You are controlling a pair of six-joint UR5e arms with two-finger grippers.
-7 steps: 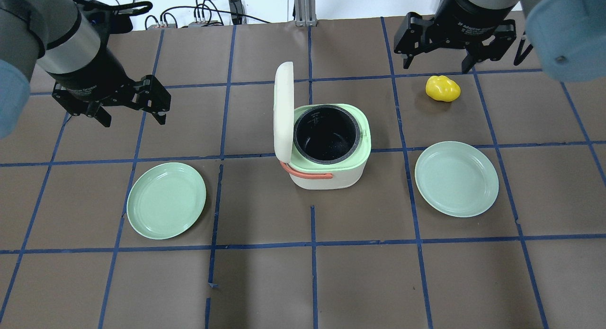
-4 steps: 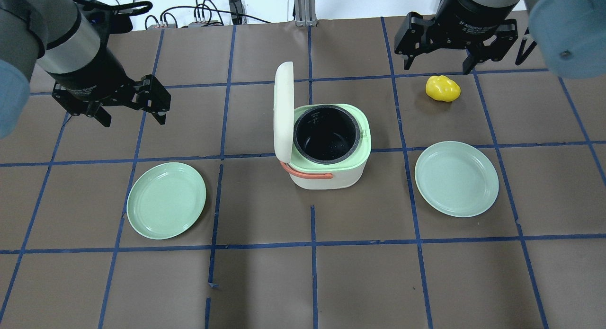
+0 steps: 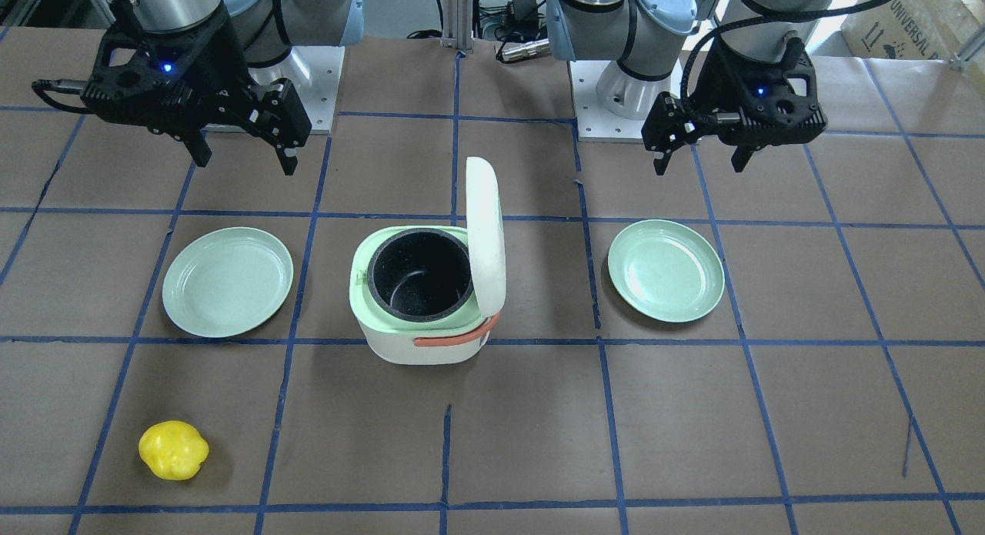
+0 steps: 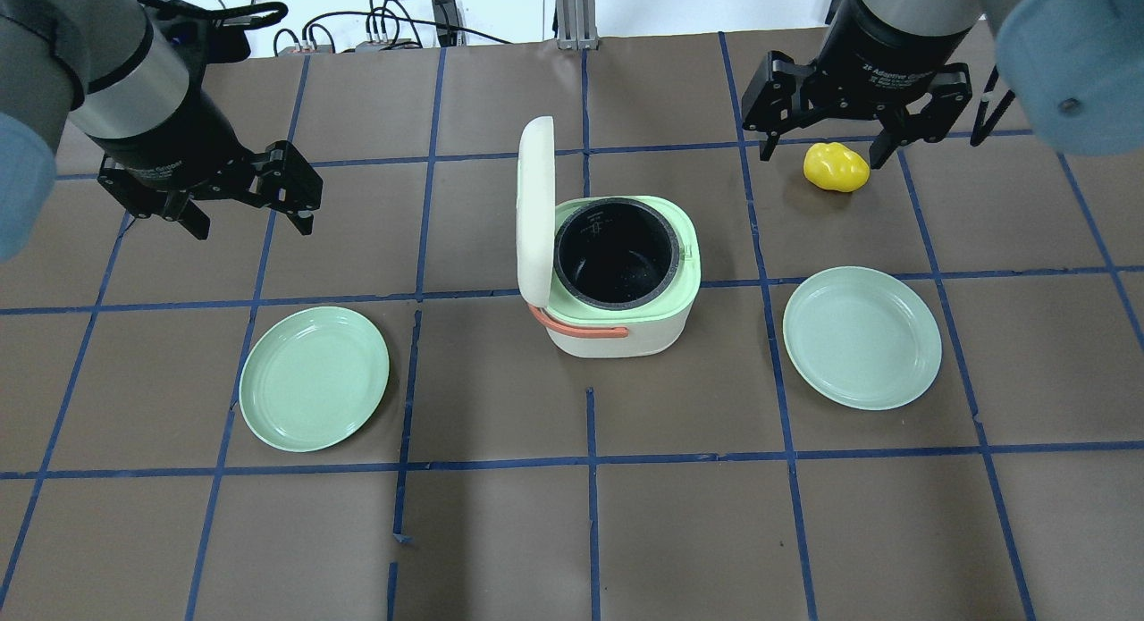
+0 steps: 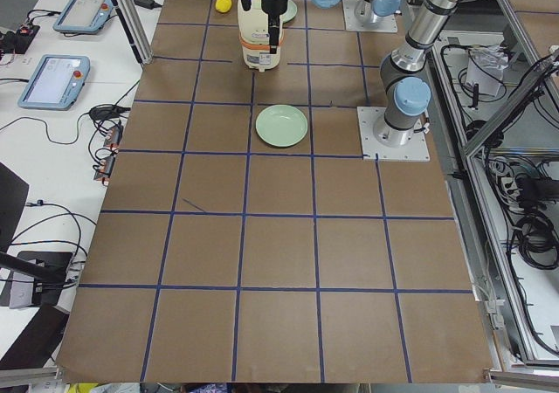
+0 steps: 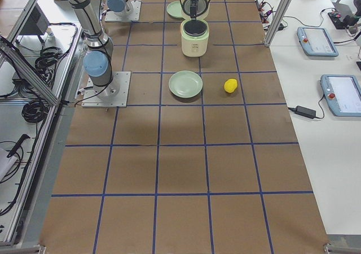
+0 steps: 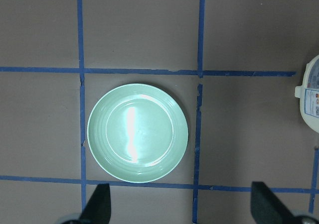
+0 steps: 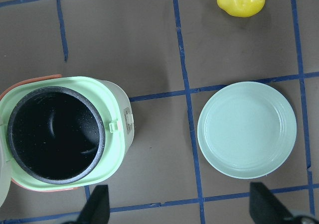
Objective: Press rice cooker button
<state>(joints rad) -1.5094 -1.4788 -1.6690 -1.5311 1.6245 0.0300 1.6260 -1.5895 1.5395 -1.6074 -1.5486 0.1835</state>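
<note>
The rice cooker (image 4: 617,286) stands mid-table, cream with a pale green rim, an orange handle and a black inner pot. Its lid (image 4: 536,214) stands open and upright on its left side. A small latch tab (image 8: 115,126) sits on the rim's right side in the right wrist view, where the cooker (image 8: 60,134) shows from above. My left gripper (image 4: 250,221) hangs open and empty far left of the cooker. My right gripper (image 4: 824,149) hangs open and empty at the back right. In the front-facing view the left gripper (image 3: 700,165) and right gripper (image 3: 246,159) are both open.
A green plate (image 4: 313,377) lies front left of the cooker, under my left wrist (image 7: 137,133). A second green plate (image 4: 862,337) lies to the right. A yellow lumpy object (image 4: 836,167) lies beyond the right-hand plate. Cables run along the table's far edge.
My right gripper has moved a little nearer, so its fingers now stand on either side of the yellow object in the overhead view. The left arm and the cooker have not moved.
</note>
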